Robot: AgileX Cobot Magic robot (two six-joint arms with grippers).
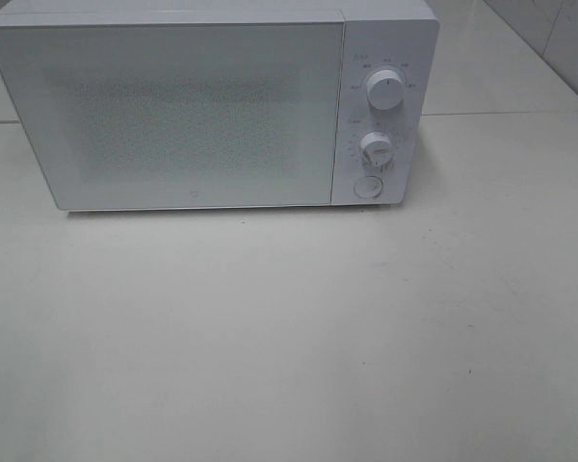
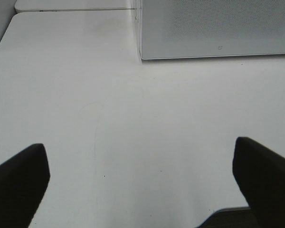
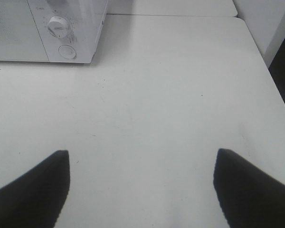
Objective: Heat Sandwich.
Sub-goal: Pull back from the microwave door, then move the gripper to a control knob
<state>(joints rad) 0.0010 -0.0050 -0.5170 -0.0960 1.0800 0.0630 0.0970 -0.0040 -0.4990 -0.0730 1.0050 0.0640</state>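
The left gripper (image 2: 138, 147) and the right gripper (image 3: 142, 152) are both seen spread wide, with nothing held between the fingers. Each is poised high over the table (image 1: 289, 346), well short of the microwave (image 1: 212, 106).

The sandwich is not seen in any view, so a reach could be aimed at the wrong place if it is begun before the sandwich is found. The table looks smooth and nothing braces the microwave, so it could be shoved backward by a hard press. The door (image 1: 173, 106) is shut. If the round button (image 1: 367, 187) is meant to release it, an off-centre press could slip up onto the lower knob (image 1: 376, 147) just above, and the setting might be turned instead. A gripper left directly in front could be struck as the door swings out.

Only the tips of the fingers are shown in the wrist views, and neither arm appears in the high view. The door panel is speckled and cannot be seen through, so it cannot be told whether the sandwich lies inside or somewhere off frame. The markings around the lower knob and the upper knob (image 1: 384, 90) are too small to be read. The back of the microwave is cut off.
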